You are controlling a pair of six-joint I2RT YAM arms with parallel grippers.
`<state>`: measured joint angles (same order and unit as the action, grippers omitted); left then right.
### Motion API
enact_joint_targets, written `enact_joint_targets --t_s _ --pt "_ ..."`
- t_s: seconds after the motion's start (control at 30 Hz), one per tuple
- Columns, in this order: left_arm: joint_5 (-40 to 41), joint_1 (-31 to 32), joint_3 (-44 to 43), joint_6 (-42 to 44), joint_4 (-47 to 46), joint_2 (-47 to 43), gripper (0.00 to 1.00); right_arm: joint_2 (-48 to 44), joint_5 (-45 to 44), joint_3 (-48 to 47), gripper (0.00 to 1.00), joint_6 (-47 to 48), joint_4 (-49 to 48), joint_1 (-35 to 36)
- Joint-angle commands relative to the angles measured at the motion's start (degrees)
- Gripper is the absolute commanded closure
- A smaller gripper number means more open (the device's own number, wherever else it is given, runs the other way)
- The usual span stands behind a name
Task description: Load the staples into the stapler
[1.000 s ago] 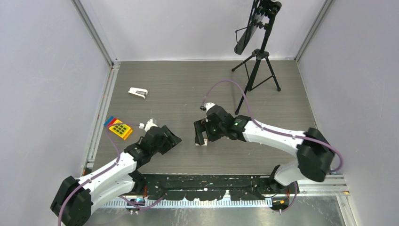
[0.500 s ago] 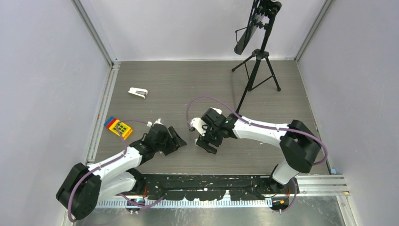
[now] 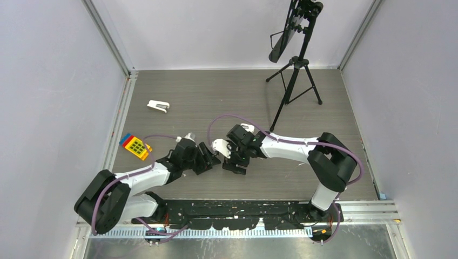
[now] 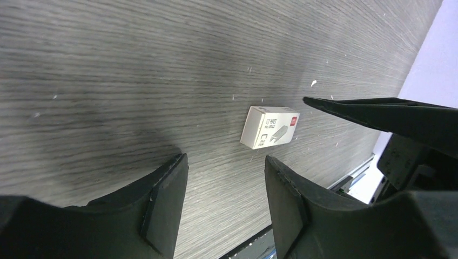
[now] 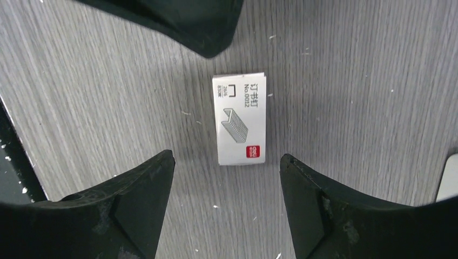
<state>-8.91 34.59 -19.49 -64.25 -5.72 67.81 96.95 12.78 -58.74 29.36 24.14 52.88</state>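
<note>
Hovering my released right end effector point(image 5: 227, 174) over the staples box point(image 5: 241, 118), I should drop squarely, flanking its long sides; left end effector point(image 4: 226, 162) empty, released too.

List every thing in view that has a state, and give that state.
staple box: closed, flat on the table, untouched.
left gripper: open, empty, pointed at the box.
right gripper: open, one finger on each side of the box, not touching it.
small white stapler: lying on the table, far from both grippers; too small to tell if open or shut.
tripod: standing upright.
</note>
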Motion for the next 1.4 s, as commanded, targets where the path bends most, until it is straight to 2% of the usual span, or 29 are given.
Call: enact_joint_targets --t_s 0.0,0.17,0.33,0.57,0.8,0.87,1.0,1.37 --pt "-2.62 -0.37 -0.82 -1.39 -6.34 2.51 0.44 1.17 1.99 -1.37 0.25 2.42 -4.64 0.20" --pt "-2.61 -0.36 -0.56 -1.90 -7.91 3.63 0.45 2.63 3.01 -1.60 0.33 2.67 -5.37 -0.47" --pt "-2.44 -0.31 -0.24 -2.38 -9.46 4.39 0.48 3.76 3.64 -1.26 0.37 2.54 -6.35 -0.65" --pt "-2.88 -0.26 0.24 -3.52 -13.59 6.59 0.57 3.78 4.09 -0.34 0.40 1.78 -8.26 -0.81" --pt "-5.37 -0.27 -0.04 -4.96 -18.77 10.72 0.63 4.22 4.79 -0.58 0.50 1.40 -8.32 -0.92" --pt "-5.87 -0.22 -0.02 -5.07 -19.75 11.59 0.65 4.28 4.96 -0.63 0.56 1.40 -8.13 -0.94" --pt "-6.21 -0.25 0.06 -5.33 -20.90 12.79 0.66 4.51 5.13 -0.77 0.60 1.40 -7.79 -0.92" --pt "-7.99 -0.15 -0.05 -6.25 -24.84 16.01 0.75 4.45 5.67 -0.84 0.62 1.35 -7.73 -0.94"
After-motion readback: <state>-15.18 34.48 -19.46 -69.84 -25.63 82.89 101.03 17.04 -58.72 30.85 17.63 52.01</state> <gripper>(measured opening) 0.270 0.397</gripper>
